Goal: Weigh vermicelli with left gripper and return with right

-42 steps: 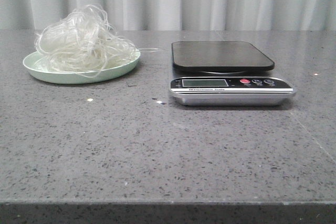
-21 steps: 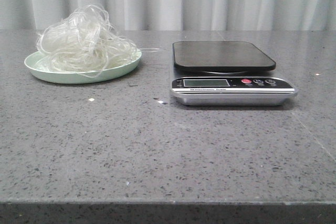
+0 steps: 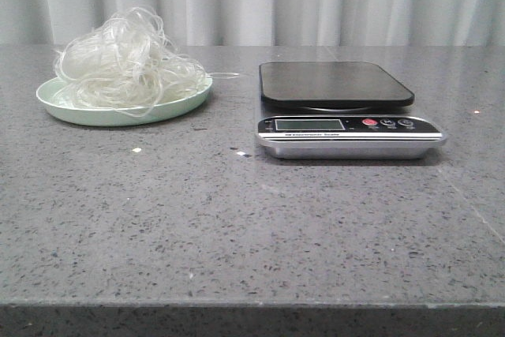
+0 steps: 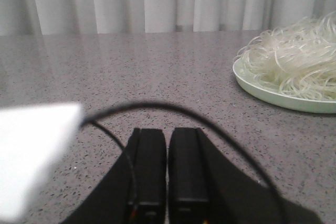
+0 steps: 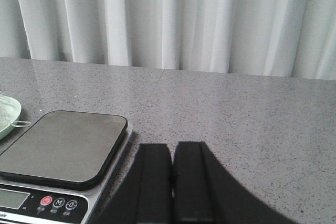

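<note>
**Vermicelli on plate, both grippers closed and empty**

Versus the earlier front frames, almost nothing had changed: plate and scale sat a hair further right than a second ago, matching the half-second-old frame. Neither arm showed in the front view.

Counts: one vermicelli point(image 3: 125, 59) tangle, one plate point(image 3: 118, 114), one scale point(image 3: 345, 112), two grippers.

The vermicelli was a fluffy heap of thin, translucent whitish strands with stray loops, piled on the shallow, round, pale green plate at the table's far left; one strand trailed off the rim toward the scale. The scale stood well apart to the right: dark, rounded rectangular platform, bare, over a shiny silver base with a small display, one red button and two dark ones. The table point(image 3: 237, 226) was grey speckled stone, glossy.

Left gripper point(image 4: 167, 145): black flat fingers pressed together, holding nothing, the plate near it. Right gripper point(image 5: 173, 161): fingers likewise together, empty, beside the scale.
</note>
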Controlling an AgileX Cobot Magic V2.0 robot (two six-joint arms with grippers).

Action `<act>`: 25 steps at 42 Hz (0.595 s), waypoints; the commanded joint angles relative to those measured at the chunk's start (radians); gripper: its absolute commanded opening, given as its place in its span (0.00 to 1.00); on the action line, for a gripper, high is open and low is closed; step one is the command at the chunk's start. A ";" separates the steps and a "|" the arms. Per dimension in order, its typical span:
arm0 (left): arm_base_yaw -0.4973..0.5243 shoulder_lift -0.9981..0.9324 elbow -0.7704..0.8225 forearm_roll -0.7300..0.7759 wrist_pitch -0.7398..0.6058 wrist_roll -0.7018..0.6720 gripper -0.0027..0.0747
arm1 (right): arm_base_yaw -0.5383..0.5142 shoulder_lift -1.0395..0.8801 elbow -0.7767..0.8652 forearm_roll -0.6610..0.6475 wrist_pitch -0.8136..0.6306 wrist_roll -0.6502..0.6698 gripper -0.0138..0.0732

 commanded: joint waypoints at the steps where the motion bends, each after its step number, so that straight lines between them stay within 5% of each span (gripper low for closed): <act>1: 0.002 -0.022 0.008 -0.010 -0.076 -0.012 0.21 | -0.005 0.005 -0.029 0.006 -0.069 0.002 0.33; 17: 0.002 -0.022 0.008 -0.010 -0.076 -0.012 0.21 | -0.005 0.005 -0.029 0.002 -0.070 0.002 0.33; 25: 0.002 -0.022 0.008 -0.010 -0.076 -0.012 0.21 | -0.005 0.001 -0.029 -0.104 -0.059 0.020 0.33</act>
